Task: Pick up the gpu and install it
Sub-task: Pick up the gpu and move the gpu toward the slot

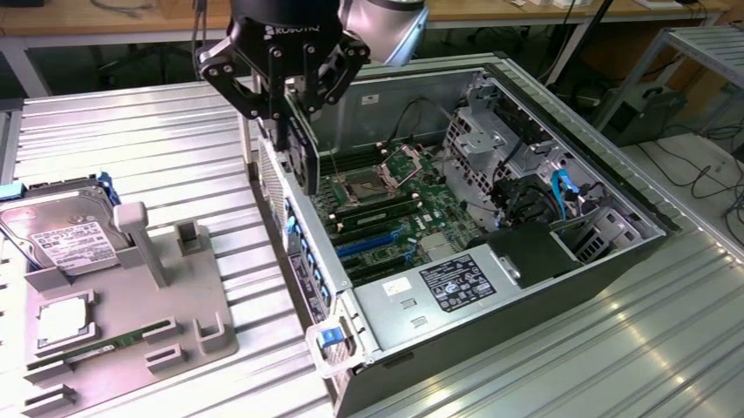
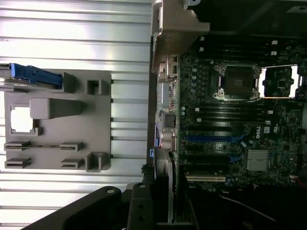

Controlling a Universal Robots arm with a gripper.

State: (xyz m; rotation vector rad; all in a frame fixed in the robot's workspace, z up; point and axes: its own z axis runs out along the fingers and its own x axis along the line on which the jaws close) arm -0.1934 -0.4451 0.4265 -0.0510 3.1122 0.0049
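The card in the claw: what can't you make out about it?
Exterior view: the gpu hangs nearly edge-on in the gripper, so its faces and bracket are unreadable.
Wrist view: the gripper's dark body covers much of it.
Either view: which slot on the motherboard it lines up with cannot be told.

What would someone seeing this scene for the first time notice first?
The gripper stands out at the top of the exterior view, holding the gpu on edge above the open computer case. Inside it lies the green motherboard. On the exterior view's left, a grey holder carries a hard drive.
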